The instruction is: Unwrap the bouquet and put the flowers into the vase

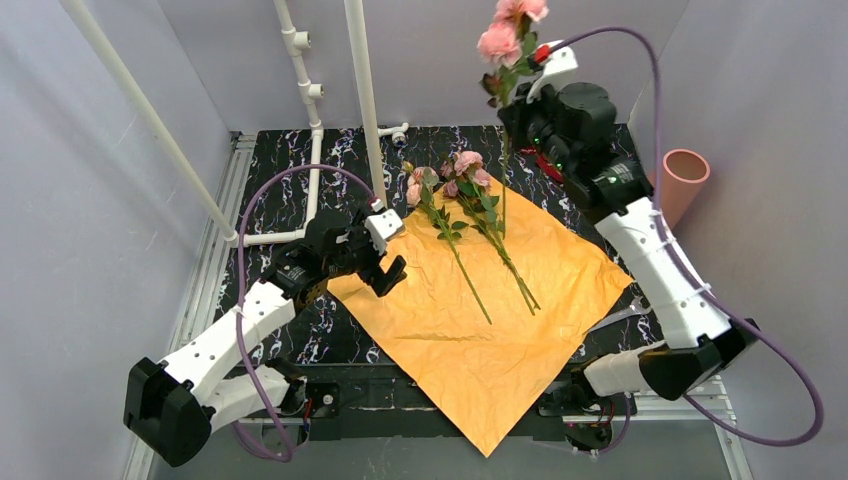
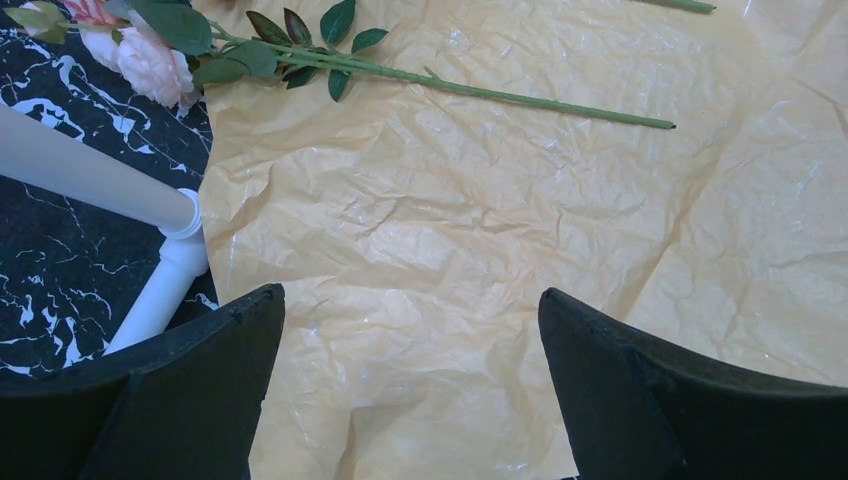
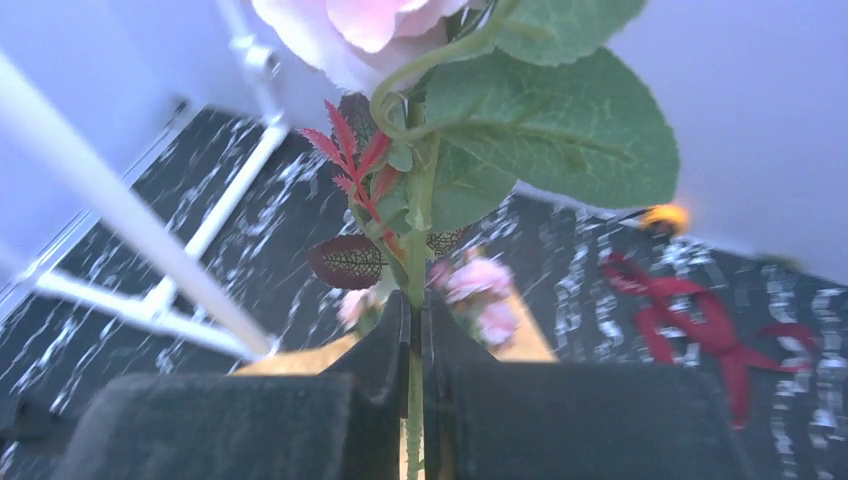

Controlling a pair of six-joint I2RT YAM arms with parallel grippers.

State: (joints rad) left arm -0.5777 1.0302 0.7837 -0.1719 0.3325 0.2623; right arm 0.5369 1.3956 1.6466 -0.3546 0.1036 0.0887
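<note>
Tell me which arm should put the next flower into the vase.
Right. The right gripper is shut on a raised rose stem, and the vase stands on its side. The left gripper is open and empty above the orange paper, far from the vase.

white pipes point(image 1: 361, 90), black marbled tabletop point(image 1: 275, 150)

Three flowers point(image 1: 465, 165) lie on the wrapping paper point(image 1: 490, 330); the vase point(image 1: 683, 180) is to its right, the ribbon point(image 3: 690, 315) behind its far corner
</note>
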